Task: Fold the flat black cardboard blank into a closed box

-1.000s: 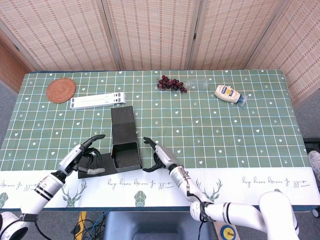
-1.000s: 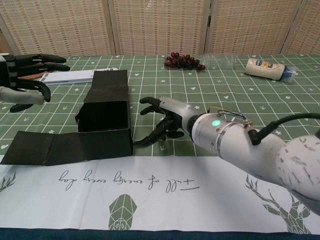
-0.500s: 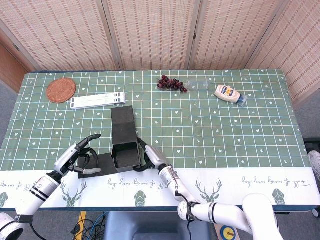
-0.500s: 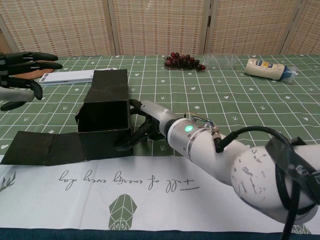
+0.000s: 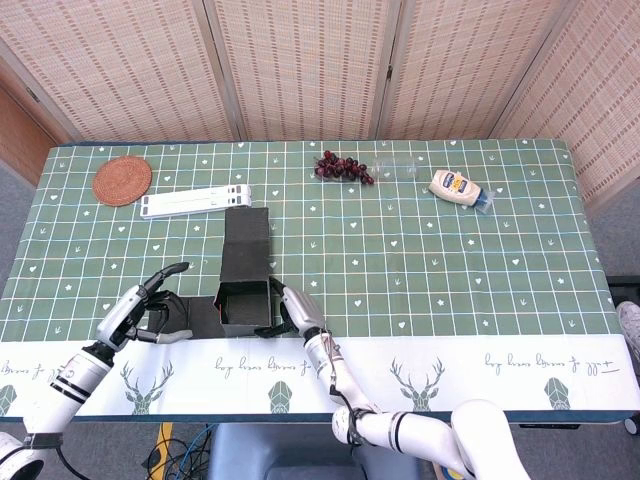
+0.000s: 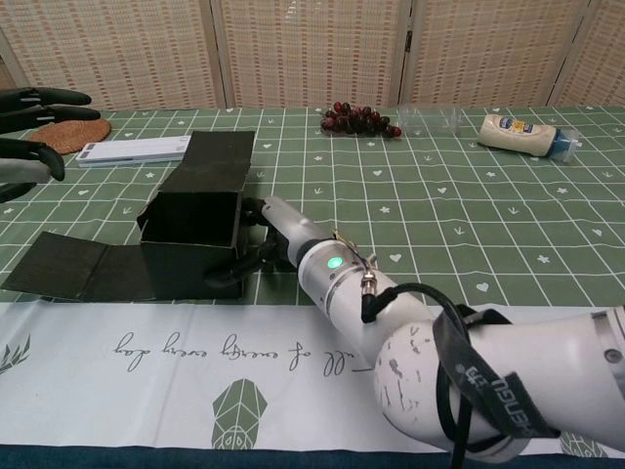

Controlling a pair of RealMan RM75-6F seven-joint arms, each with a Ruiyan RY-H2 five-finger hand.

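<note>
Right hand (image 5: 288,312) grips box (image 5: 243,300) wall, fingertips hidden; left hand (image 5: 148,305) spread, empty.

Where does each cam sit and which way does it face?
Head view: high above the near table edge, looking steeply down on the whole table; both forearms show, left hand and right hand.
Chest view: low at the near edge, looking across toward the screens; right arm fills the foreground, left hand at the frame edge.
Shared: black cardboard box, grapes.
</note>
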